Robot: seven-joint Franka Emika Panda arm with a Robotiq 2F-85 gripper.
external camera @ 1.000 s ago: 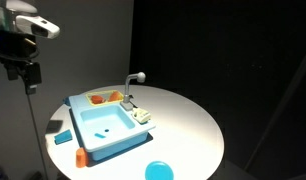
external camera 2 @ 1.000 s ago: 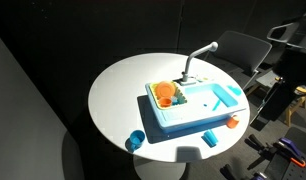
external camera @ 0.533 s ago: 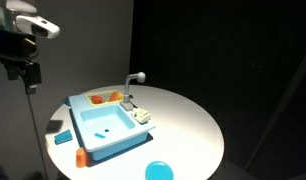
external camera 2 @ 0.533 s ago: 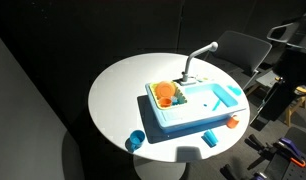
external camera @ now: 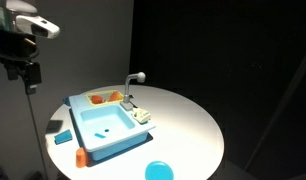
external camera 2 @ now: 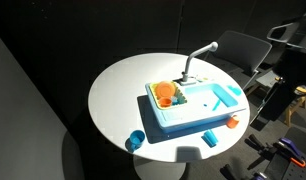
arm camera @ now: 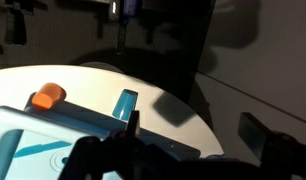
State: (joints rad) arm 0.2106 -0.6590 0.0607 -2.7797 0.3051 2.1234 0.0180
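- Black gripper — jaws spread wide, holding nothing — hangs high off the round white table.
- Small blue rectangular block lies at the table's edge, just beside the light-blue plastic toy sink.

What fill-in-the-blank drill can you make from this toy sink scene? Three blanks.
1. The toy sink stands on a round ____ table.
2. The small rounded object near the blue block is coloured ____.
3. The pincer holds nothing; its jaws are ____.
Missing words: white; orange; open.
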